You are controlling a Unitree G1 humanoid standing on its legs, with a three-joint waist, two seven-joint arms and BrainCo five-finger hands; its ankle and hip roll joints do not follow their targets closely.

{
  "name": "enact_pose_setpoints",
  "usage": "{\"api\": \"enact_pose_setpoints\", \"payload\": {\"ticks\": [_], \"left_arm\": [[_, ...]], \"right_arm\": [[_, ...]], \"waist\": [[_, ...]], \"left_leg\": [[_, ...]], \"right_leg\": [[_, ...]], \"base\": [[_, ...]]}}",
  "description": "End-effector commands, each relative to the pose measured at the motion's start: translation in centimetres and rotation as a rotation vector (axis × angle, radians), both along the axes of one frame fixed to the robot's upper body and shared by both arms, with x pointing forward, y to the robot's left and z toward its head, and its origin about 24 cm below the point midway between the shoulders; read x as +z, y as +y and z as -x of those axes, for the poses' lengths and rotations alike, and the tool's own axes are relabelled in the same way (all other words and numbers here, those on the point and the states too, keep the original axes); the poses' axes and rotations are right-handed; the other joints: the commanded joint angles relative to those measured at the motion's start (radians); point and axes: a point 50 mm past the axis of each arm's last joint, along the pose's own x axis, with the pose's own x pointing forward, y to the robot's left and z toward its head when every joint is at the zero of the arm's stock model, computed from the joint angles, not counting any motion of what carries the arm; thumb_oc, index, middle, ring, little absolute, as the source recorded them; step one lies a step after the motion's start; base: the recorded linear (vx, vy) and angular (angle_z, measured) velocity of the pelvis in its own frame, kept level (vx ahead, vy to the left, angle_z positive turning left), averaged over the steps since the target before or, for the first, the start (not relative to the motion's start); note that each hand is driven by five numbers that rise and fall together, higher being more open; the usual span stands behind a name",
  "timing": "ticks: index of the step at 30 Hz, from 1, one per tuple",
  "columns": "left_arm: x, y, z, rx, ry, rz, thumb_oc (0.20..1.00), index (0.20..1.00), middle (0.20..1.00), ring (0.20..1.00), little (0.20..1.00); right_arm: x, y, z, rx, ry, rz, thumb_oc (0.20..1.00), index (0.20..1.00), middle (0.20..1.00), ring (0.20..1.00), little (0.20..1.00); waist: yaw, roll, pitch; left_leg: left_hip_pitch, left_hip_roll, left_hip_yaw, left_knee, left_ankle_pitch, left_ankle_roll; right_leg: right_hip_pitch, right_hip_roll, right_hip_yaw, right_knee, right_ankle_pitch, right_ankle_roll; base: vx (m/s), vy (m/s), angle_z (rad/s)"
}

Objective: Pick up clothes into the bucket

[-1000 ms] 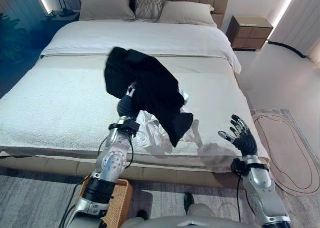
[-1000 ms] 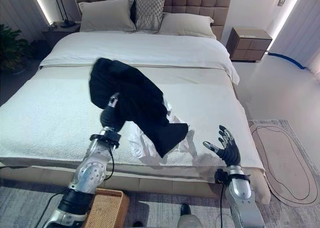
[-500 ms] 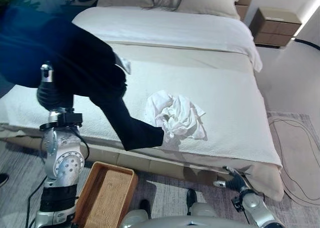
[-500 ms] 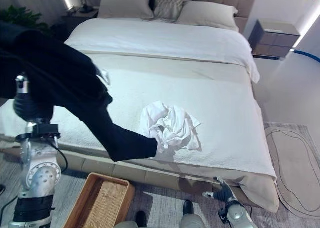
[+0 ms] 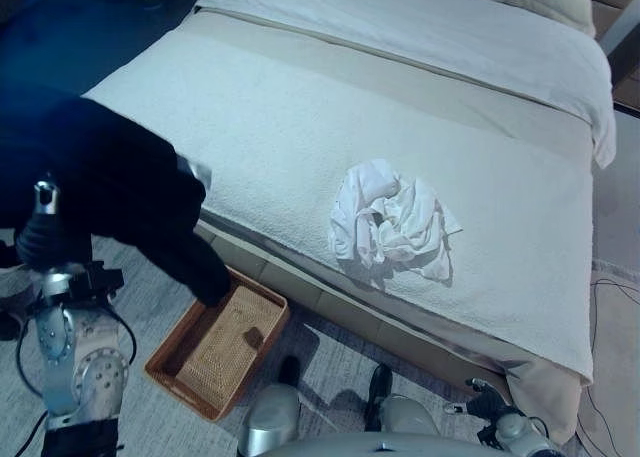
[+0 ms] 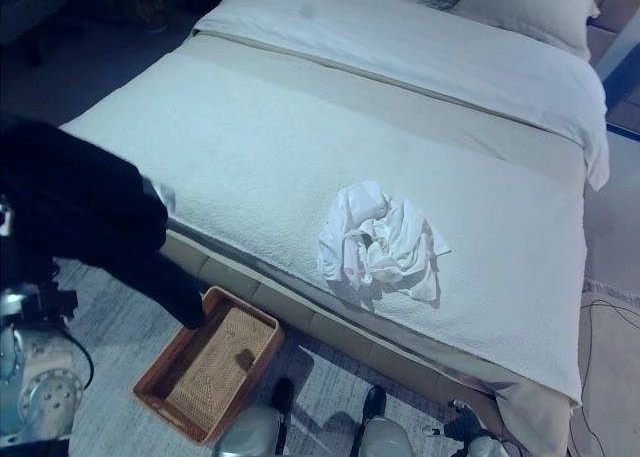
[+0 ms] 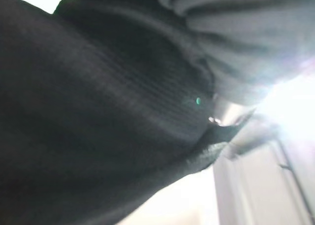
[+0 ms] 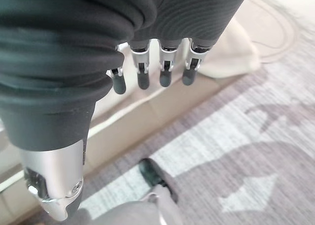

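The bed (image 5: pixel 300 117) carries a crumpled white garment (image 5: pixel 390 217) near its front edge. The black garment (image 5: pixel 110 187) hangs from your left arm, its tail just above the wicker basket (image 5: pixel 215 352) on the floor. Left fingers are closed on the garment. Right hand (image 8: pixel 152 70) hangs low, fingers straight, empty. Current step: transfer. Next, lower and release over the basket.

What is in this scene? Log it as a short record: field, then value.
held item: black garment, draped over the left hand, lower end hanging just above the basket
basket: woven basket on the floor beside the bed, holding no clothes
left on bed: crumpled white garment near the bed's front edge
right hand: right hand low by the bed's edge, fingers straight, holding nothing
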Motion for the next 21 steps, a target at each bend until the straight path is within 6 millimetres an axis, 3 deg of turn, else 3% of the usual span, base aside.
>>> {"api": "enact_pose_setpoints", "payload": {"ticks": [1,2,9,13,21], "left_arm": [[2.8,0.6,0.6,0.018,-0.085,-0.169,0.200,0.200,0.200,0.200,0.200],[1.3,0.9,0.6,0.030,-0.003,-0.166,0.200,0.200,0.200,0.200,0.200],[-4.1,1.8,0.6,0.059,0.284,-0.165,0.200,0.200,0.200,0.200,0.200],[-8.1,4.4,1.2,0.178,0.580,-0.325,0.200,0.200,0.200,0.200,0.200],[-10.5,6.7,0.8,0.338,0.806,-0.481,0.200,0.200,0.200,0.200,0.200]], "right_arm": [[0.6,0.5,-1.6,0.050,-0.054,0.003,1.000,1.000,1.000,1.000,1.000],[0.8,0.7,-2.4,0.060,-0.075,0.000,1.000,1.000,1.000,1.000,1.000],[1.6,0.9,-3.7,0.087,-0.133,0.005,1.000,1.000,1.000,1.000,1.000],[2.4,0.4,-4.6,0.096,-0.185,0.021,1.000,1.000,1.000,1.000,1.000],[3.4,0.1,-5.5,0.097,-0.261,0.047,1.000,1.000,1.000,1.000,1.000]], "waist": [[-0.011,-0.015,-0.022],[0.000,-0.015,-0.017],[0.009,-0.014,0.003],[0.000,-0.019,0.022],[-0.018,-0.031,0.072]], "left_leg": [[-0.092,-0.036,-0.022,0.097,-0.047,0.006],[-0.099,-0.036,-0.029,0.098,-0.044,0.006],[-0.124,-0.036,-0.042,0.106,-0.033,0.004],[-0.143,-0.030,-0.040,0.113,-0.029,0.004],[-0.188,-0.023,-0.029,0.146,-0.030,0.007]], "right_leg": [[-0.008,-0.036,-0.031,0.086,-0.046,0.023],[-0.010,-0.038,-0.038,0.087,-0.045,0.023],[-0.030,-0.042,-0.051,0.097,-0.044,0.021],[-0.051,-0.041,-0.049,0.106,-0.043,0.022],[-0.102,-0.038,-0.026,0.148,-0.054,0.021]], "base": [[-0.03,0.000,0.13],[-0.03,0.007,0.16],[-0.03,0.018,0.10],[0.00,0.006,0.01],[-0.01,0.013,-0.01]]}}
